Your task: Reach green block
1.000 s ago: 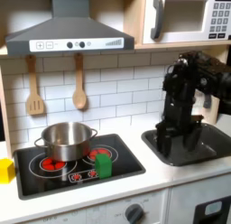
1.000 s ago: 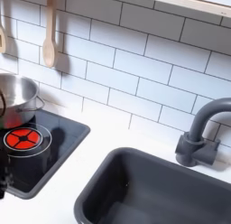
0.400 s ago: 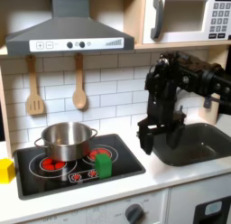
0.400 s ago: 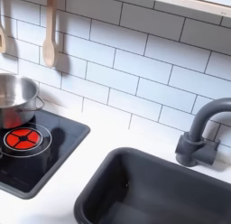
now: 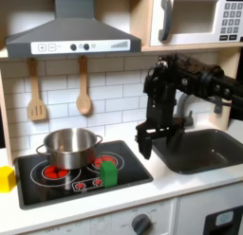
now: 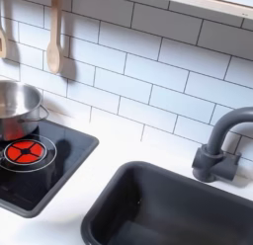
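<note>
The green block (image 5: 109, 171) is a small bright-green cube standing on the front right part of the black stovetop (image 5: 57, 182) in the first exterior view. My gripper (image 5: 144, 145) hangs from the black arm to the block's right and a little higher, over the white counter between stove and sink. Its fingers point down and look wide apart with nothing between them, though the picture is too coarse to be sure. A gap of counter separates it from the block.
A steel pot (image 5: 67, 146) (image 6: 14, 109) sits on the stove behind the block. A yellow block (image 5: 7, 178) lies at the first exterior view's left edge. The dark sink (image 5: 204, 150) (image 6: 168, 204) with its grey tap (image 6: 219, 145) is on the right; wooden utensils (image 5: 84, 90) hang on the tiled wall.
The arm has swung from over the sink leftward in the first exterior view, bringing the gripper closer to the stove and the green block. The block and pot have not moved.
</note>
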Tool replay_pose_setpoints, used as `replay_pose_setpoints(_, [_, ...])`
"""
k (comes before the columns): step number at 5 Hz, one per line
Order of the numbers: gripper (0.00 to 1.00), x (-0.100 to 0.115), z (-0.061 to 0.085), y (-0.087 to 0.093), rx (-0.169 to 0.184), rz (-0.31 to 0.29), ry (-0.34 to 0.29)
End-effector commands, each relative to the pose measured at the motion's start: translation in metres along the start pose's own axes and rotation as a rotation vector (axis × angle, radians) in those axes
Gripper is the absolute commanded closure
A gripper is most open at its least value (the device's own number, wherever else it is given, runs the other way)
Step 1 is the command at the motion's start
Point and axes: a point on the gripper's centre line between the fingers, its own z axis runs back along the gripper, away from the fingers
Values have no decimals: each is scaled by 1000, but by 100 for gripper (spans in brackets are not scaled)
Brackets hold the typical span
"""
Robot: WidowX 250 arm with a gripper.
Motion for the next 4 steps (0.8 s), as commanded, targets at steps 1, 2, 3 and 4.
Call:
replay_pose_setpoints(1, [0, 19, -3, 6, 6, 22, -11])
replay_pose_setpoints(2, [0, 27, -5, 9, 7, 33, -12])
replay_pose_setpoints(3, [0, 34, -8, 12, 9, 37, -12])
replay_pose_setpoints(4, [0, 41, -14, 19, 19, 33, -7])
